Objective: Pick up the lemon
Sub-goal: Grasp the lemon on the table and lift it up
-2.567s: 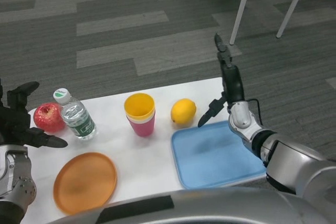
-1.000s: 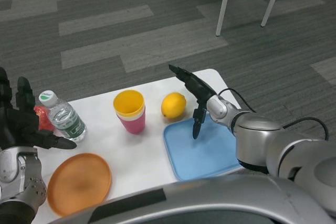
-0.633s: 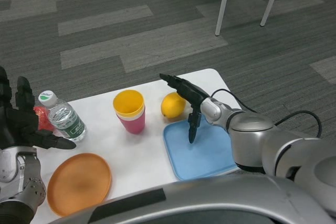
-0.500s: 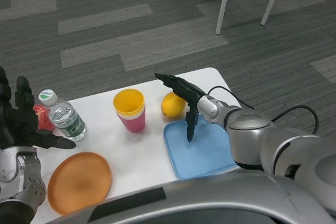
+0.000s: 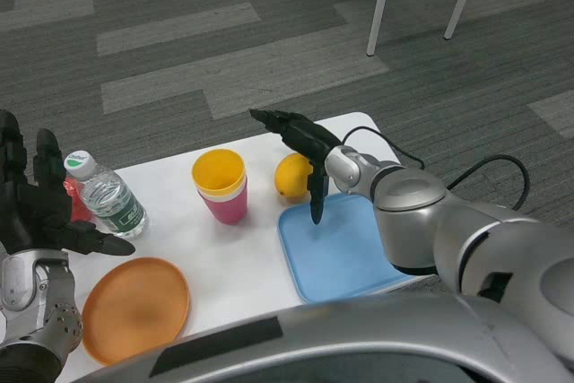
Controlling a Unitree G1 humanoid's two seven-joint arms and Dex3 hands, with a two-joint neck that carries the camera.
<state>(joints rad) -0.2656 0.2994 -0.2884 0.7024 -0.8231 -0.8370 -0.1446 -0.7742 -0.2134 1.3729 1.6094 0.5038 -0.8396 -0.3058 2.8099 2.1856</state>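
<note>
- Head view: the lemon (image 5: 290, 177) lies on the white table (image 5: 242, 248), just beyond the far-left corner of the blue tray (image 5: 336, 253) and right of the stacked yellow and pink cups (image 5: 221, 187).
- The right hand (image 5: 300, 145) arches over the lemon with fingers spread, holding nothing; whether it touches the fruit cannot be told.
- The left hand (image 5: 40, 204) hangs spread and empty at the near left, beside the water bottle (image 5: 101, 195) and above the orange plate (image 5: 134, 309).

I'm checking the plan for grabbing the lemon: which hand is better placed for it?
The right hand: it is spread open right over the lemon. The left hand waits at the left end, beside the bottle.
</note>
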